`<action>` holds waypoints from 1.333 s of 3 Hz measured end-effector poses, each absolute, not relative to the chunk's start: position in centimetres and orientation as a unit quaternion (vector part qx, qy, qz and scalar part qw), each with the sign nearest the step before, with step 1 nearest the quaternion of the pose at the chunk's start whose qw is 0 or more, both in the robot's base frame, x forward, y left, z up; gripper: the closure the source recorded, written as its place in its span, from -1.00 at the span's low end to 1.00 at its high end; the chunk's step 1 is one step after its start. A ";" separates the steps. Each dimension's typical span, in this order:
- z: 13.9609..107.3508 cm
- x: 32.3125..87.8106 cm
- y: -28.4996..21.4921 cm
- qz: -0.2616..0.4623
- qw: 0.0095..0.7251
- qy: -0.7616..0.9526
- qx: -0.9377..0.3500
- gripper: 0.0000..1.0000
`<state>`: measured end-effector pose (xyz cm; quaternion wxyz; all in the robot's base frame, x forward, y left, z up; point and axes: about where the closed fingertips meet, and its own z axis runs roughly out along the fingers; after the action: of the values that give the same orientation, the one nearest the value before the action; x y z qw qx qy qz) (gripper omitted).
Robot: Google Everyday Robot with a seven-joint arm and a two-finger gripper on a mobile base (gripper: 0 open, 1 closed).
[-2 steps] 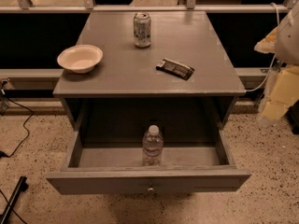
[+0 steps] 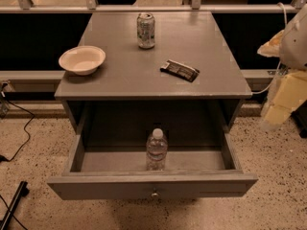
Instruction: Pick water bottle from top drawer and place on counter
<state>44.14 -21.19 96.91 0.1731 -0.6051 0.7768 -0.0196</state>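
The water bottle (image 2: 156, 150), clear with a white cap, stands upright in the middle of the open top drawer (image 2: 96, 185), close behind the drawer front. The drawer is pulled fully out below the grey counter (image 2: 144, 83). My gripper (image 2: 282, 99), pale yellow below a white arm part, hangs at the right edge of the view. It is beside the cabinet's right side, level with the counter's front corner, and well apart from the bottle. Nothing shows in it.
On the counter stand a silvery-green drink can (image 2: 146, 30) at the back middle, a cream bowl (image 2: 82, 59) at the left and a dark snack packet (image 2: 180, 70) right of centre. A railing (image 2: 144, 7) runs behind. Cables (image 2: 19, 128) lie on the speckled floor at the left.
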 end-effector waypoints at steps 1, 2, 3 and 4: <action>92.4 44.5 -18.0 0.047 0.229 0.755 -0.613 -1.00; 88.3 45.3 -14.1 0.114 0.279 0.739 -0.603 -1.00; 84.6 46.1 -10.2 0.175 0.313 0.719 -0.596 -1.00; 81.8 46.0 -7.5 0.215 0.338 0.702 -0.588 -1.00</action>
<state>46.02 -7.50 81.75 0.3379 -0.5884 0.7024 0.2152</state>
